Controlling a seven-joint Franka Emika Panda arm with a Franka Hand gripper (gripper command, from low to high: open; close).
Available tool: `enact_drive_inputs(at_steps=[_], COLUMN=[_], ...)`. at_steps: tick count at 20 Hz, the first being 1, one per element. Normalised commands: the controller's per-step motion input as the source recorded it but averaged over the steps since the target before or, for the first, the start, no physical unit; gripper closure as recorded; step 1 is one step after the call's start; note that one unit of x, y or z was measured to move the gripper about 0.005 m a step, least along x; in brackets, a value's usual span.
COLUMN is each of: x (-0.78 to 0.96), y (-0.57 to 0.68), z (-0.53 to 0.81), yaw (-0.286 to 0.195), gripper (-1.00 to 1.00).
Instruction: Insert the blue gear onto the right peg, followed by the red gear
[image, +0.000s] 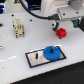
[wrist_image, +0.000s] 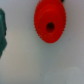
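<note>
On the white plate (image: 30, 58), the blue gear (image: 52, 52) already sits over the right peg, its tip showing through the centre hole. The red gear (image: 61, 33) is beyond, with the gripper above it; the gripper's opening, and whether it holds the gear, are impossible to tell. The red gear likely must still be carried to the plate.

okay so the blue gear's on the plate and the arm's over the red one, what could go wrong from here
The end effector sits right above the red gear; whether it grips is unclear, so the gear could slip or tilt when carried. The blue gear already covers one end of the white plate, so a misaligned red gear could rest on top rather than seat.
</note>
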Motion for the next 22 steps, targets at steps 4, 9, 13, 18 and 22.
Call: enact_drive_inputs(at_steps=[4,9,13,18,22], x=[-0.26,-0.24,-0.18,-0.24,-0.23], y=[-0.02,-0.11,-0.16,-0.06,-0.01], z=[-0.37,-0.34,-0.3,-0.17,-0.18], yaw=[0.0,0.0,0.0,0.0,0.0], gripper=[-1.0,-1.0,-1.0,1.0,1.0])
